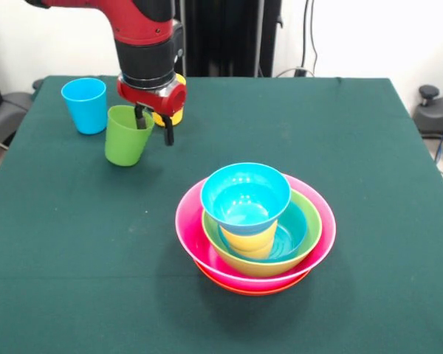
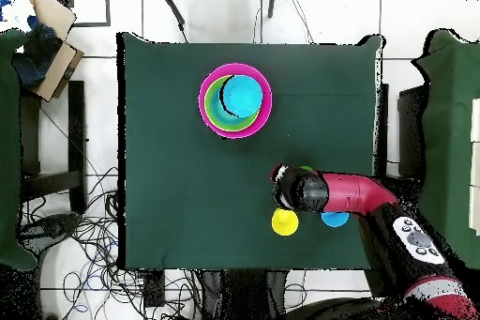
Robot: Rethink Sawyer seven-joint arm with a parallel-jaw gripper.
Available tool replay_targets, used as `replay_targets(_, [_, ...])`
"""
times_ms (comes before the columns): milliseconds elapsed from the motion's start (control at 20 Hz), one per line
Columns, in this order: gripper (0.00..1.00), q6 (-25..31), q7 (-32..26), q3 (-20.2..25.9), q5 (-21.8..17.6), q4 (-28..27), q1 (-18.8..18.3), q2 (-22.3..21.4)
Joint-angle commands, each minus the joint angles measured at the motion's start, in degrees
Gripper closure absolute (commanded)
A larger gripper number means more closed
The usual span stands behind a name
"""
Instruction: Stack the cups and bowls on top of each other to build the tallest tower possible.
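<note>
My gripper point(image 1: 153, 125) hangs at the far left over the green cup point(image 1: 127, 136). One finger is inside the cup, the other outside its right wall, and the jaws stand apart. The cup leans slightly on the cloth. The light blue cup point(image 1: 85, 105) stands left of it. A yellow-orange cup point(image 1: 173, 114) shows partly behind the gripper. The tower point(image 1: 255, 228) stands in the middle: orange bowl point(image 1: 251, 289) at the bottom, pink bowl point(image 1: 188, 228), lime green bowl point(image 1: 310, 236), a blue bowl point(image 1: 295, 232) inside it, a yellow cup point(image 1: 249, 240), and a blue bowl point(image 1: 245, 195) on top.
The table point(image 1: 369, 147) has a dark green cloth. In the overhead view the arm point(image 2: 347, 194) reaches in from the lower right over the cups, with the yellow-orange cup point(image 2: 285, 222) and light blue cup point(image 2: 335, 219) beside it. Cables lie on the floor point(image 2: 84, 241) around the table.
</note>
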Motion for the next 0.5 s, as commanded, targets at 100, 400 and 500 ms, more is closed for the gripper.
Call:
replay_targets(100, [1.0, -2.87, -3.11, 1.01, -4.74, -0.5, 1.87, 1.52])
replay_targets(400, [1.0, -0.94, -3.32, 0.98, -4.17, -0.73, 2.15, 0.37])
replay_targets(500, [1.0, 0.09, -3.85, 1.42, -3.67, -0.62, 1.84, -0.31])
